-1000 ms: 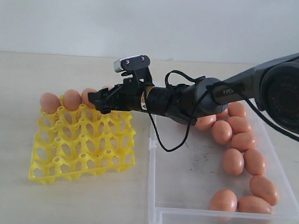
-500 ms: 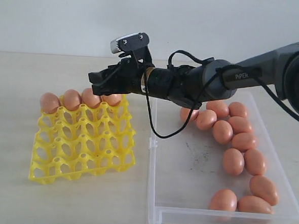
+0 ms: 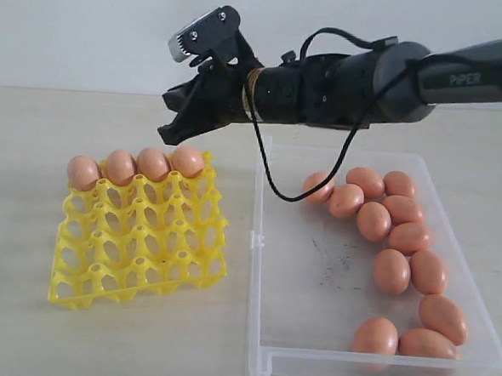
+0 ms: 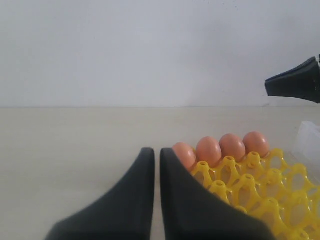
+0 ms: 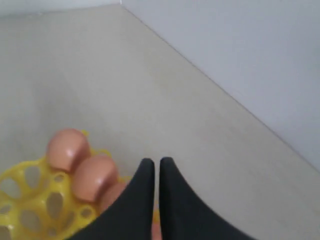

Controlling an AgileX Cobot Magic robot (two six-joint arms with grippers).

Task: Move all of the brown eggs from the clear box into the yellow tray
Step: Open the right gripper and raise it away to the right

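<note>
Lifted off the yellow tray (image 3: 95,274), right gripper (image 3: 171,132) hangs jaws together above its four brown eggs (image 3: 153,163).

The right gripper (image 3: 167,135), a second ago low at the back row of the yellow tray (image 3: 136,262) with jaws spread, has risen well clear above it and closed empty, leaving a fourth brown egg (image 3: 188,161) uncovered there

Tray (image 3: 136,258) left of box (image 3: 311,315), four eggs (image 3: 137,164) in tray's far row (other eggs (image 3: 391,271) inside box)
</note>
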